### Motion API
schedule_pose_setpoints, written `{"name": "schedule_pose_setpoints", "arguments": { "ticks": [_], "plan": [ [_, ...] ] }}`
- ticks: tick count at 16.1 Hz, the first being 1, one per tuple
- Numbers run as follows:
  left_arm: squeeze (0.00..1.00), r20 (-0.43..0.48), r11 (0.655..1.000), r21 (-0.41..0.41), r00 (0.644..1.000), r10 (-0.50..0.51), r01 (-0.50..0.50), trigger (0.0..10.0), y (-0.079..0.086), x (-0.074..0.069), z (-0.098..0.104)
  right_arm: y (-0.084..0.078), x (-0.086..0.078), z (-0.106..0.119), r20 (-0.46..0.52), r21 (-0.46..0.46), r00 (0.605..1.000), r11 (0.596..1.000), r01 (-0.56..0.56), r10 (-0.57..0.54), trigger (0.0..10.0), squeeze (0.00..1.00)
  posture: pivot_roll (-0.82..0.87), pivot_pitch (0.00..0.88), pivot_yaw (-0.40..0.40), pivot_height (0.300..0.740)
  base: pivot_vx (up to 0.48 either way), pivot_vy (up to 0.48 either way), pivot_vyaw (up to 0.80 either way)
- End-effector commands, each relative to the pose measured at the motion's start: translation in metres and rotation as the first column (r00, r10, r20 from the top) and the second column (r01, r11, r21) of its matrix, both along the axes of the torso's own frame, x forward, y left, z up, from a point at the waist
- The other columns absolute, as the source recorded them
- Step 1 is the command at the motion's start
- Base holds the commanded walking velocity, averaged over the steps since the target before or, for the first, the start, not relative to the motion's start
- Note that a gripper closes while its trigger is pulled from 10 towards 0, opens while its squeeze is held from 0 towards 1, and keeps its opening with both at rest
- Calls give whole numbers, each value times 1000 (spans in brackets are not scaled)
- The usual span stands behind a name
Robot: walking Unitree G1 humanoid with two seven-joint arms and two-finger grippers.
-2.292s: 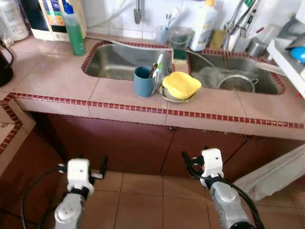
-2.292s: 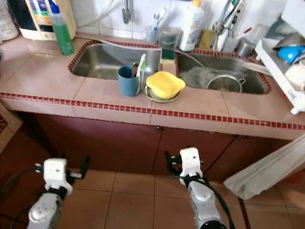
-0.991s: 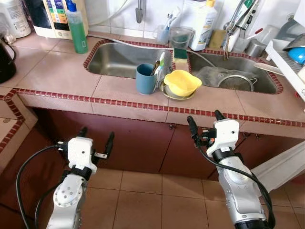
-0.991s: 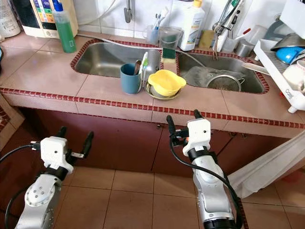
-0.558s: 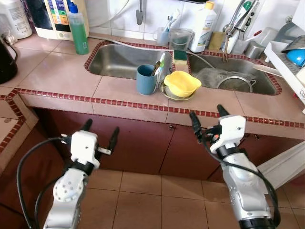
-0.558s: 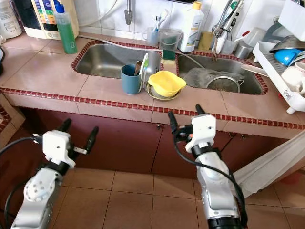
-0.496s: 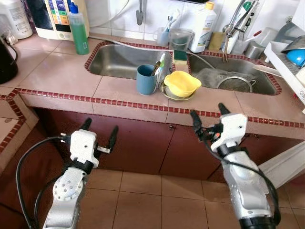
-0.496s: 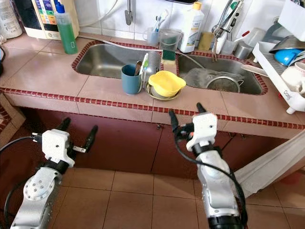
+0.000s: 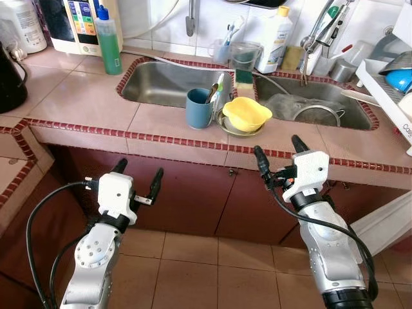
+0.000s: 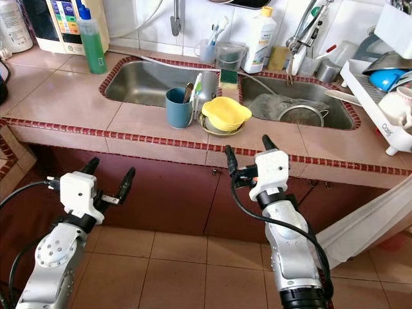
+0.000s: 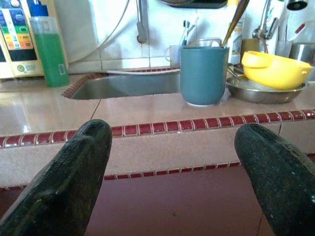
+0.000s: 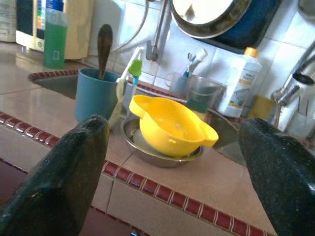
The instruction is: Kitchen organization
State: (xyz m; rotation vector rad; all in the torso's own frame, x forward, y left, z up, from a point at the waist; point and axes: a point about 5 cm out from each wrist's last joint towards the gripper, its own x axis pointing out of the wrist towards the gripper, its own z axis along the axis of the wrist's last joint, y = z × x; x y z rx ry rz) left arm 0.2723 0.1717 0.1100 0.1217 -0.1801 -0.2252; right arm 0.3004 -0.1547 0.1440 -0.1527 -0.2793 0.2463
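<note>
On the far left of the pink tiled surface (image 9: pixel 84 96), just left of the steel double sink (image 9: pixel 161 80), stands a translucent green soap bottle (image 9: pixel 109 42). In front of the surface's red-tiled edge, the left gripper (image 9: pixel 138 183) hangs with its fingers spread and empty, facing a matte blue cup (image 9: pixel 198 108) that holds utensils upright, probably parked there to dry. Just right of the cup, a glossy yellow plastic bowl (image 9: pixel 246 114) sits tilted inside a shallow steel dish (image 10: pixel 207 127), stacked as if awaiting sorting. The right gripper (image 9: pixel 277 154) rises toward the bowl, its fingers wide apart, grasping nothing, likely lining up a pick. A wire strainer (image 9: pixel 318 112) rests in the sink's right basin.
</note>
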Motion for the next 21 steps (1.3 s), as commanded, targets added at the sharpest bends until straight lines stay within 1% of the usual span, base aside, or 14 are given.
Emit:
{"name": "schedule_pose_setpoints", "arguments": {
  "ticks": [1,5,7,10,15,21],
  "plan": [
    [0,-5,1000,-2,1000,-12,12,10000,-3,1,1,-2,2,0,3,-24,1000,1000,7,-7,10000,0,57,8,-72,740,0,0,0],
    [0,-23,1000,-7,1000,-15,15,10000,-2,-2,-3,0,2,-2,-2,-34,1000,999,5,-5,10000,0,59,15,-69,740,0,0,0],
    [0,-24,1000,-13,1000,-16,16,10000,-2,-2,-2,2,2,-3,0,-65,1000,998,2,-2,10000,0,60,17,-69,740,0,0,0],
    [0,-27,1000,-5,1000,-7,7,10000,0,-1,-3,4,2,-3,1,-67,1000,998,-3,4,10000,0,57,18,-68,740,331,0,0],
    [0,-26,1000,-17,1000,-12,11,10000,-3,0,-3,4,3,-4,0,-75,1000,997,-2,2,10000,0,58,17,-68,740,379,0,0],
    [0,-24,1000,-15,1000,-7,6,10000,-2,0,-3,4,3,-6,-7,-89,1000,996,-9,9,10000,0,59,16,-73,740,383,0,0]
  ]
}}
